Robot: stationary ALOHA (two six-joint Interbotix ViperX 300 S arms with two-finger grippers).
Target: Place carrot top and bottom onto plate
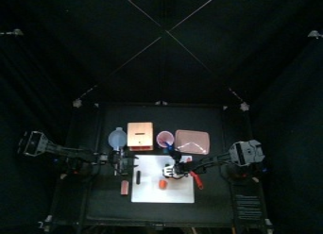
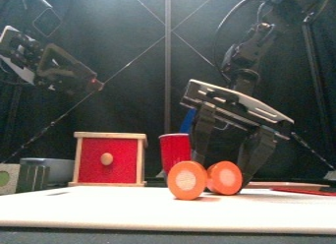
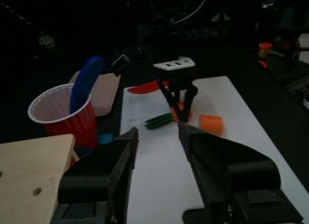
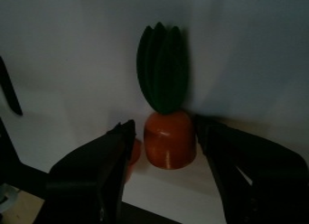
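The right gripper (image 4: 169, 160) stands wide open with its two black jaws on either side of the carrot top (image 4: 168, 128), an orange stub with a tall dark green leafy tip lying on the white board (image 4: 254, 56); nothing is gripped yet, and a sliver of board shows only between the left jaw and the stub. From the front, two orange pieces (image 2: 188, 179) sit side by side on the board's near part below the lowered gripper. The left wrist view shows a separate orange chunk (image 3: 212, 124), probably the carrot bottom, lying apart nearer the board's edge. The left gripper (image 3: 157, 169) hangs open and empty well to the left, above the board. The pinkish plate (image 1: 194, 140) lies beyond the board, toward the far right. To do the grasp well, I judge the jaws should close on the orange body rather than the leaves, centred so the small piece does not squirt out, then lift straight before swinging to the plate.
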